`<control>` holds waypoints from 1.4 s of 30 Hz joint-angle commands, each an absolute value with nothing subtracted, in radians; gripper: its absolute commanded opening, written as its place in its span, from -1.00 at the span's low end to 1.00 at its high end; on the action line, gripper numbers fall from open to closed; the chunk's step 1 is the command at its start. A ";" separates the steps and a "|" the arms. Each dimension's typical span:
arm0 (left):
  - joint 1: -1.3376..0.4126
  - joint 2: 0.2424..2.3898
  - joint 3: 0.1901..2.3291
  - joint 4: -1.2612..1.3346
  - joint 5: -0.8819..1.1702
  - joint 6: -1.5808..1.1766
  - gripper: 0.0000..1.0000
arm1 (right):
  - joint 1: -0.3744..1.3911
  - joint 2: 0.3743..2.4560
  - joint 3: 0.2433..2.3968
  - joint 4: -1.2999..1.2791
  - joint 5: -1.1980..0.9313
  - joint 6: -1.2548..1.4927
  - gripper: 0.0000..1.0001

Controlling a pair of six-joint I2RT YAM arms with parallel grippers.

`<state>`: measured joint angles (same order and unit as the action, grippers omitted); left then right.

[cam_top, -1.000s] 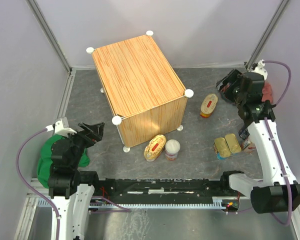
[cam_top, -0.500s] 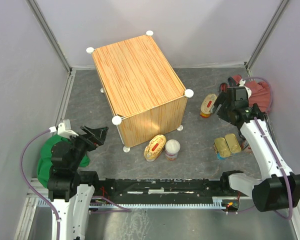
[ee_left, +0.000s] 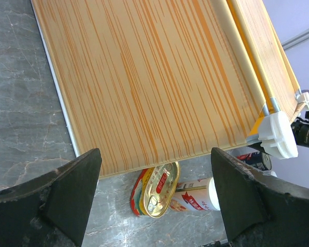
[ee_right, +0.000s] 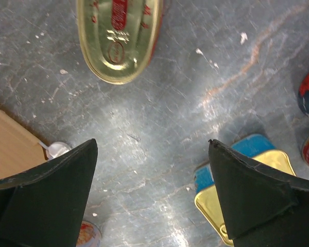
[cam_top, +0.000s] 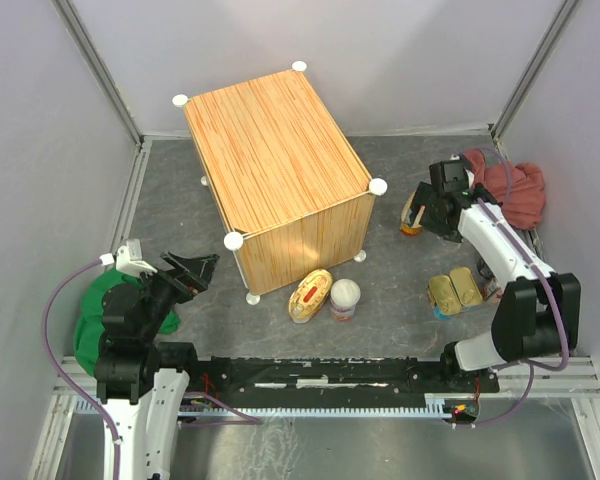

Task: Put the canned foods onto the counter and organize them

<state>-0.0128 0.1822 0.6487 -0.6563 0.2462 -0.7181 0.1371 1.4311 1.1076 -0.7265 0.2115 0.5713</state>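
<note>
Nothing stood on the counter (cam_top: pixel 270 150) yet. Its wood-grain top was bare, so by my reading the whole job remained.

The right gripper (cam_top: pixel 427 206) hovered over an oval gold can (cam_top: pixel 417 211) lying on the floor at the counter's 3 o'clock. Its fingers were spread wide and held nothing. In the right wrist view that can sat at 12 o'clock, beyond the fingertips rather than between them. The left gripper (cam_top: pixel 188 270), likewise released and empty, waited at the counter's 8 o'clock beside the green cloth (cam_top: pixel 100 310).

A second oval gold can (cam_top: pixel 310 295) and a white-lidded can (cam_top: pixel 344 298) lay close together at the counter's 6 o'clock foot. Two rectangular gold cans (cam_top: pixel 454 292) sat side by side at its 4 o'clock.

Open floor separated the first oval can from the rectangular pair. The counter's corner knob (cam_top: pixel 378 186) crowded that can at 10 o'clock, and the red cloth (cam_top: pixel 515 190) lay near at 3 o'clock. The broad top looked roomy enough for every tin.
</note>
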 commanded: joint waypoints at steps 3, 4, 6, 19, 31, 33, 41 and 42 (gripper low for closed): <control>-0.011 0.189 0.663 -0.623 0.279 -0.761 0.85 | 0.159 1.547 1.229 -0.643 0.236 0.526 0.96; -0.011 0.189 0.663 -0.620 0.280 -0.765 0.85 | 0.159 1.567 1.240 -0.637 0.237 0.524 0.98; -0.011 0.193 0.660 -0.608 0.283 -0.775 0.85 | 0.159 1.609 1.264 -0.625 0.232 0.522 1.00; -0.012 0.227 0.639 -0.584 0.305 -0.784 0.84 | 0.161 1.850 1.413 -0.614 0.274 0.503 1.00; -0.011 0.231 0.629 -0.573 0.305 -0.773 0.84 | 0.159 1.961 1.466 -0.628 0.328 0.497 0.99; -0.011 0.225 0.622 -0.573 0.307 -0.773 0.84 | 0.160 1.971 1.465 -0.623 0.336 0.497 0.99; -0.011 0.222 0.630 -0.593 0.304 -0.750 0.84 | 0.153 1.964 1.419 -0.582 0.323 0.485 0.33; -0.011 0.221 0.633 -0.596 0.305 -0.747 0.84 | 0.153 1.952 1.409 -0.577 0.318 0.479 0.15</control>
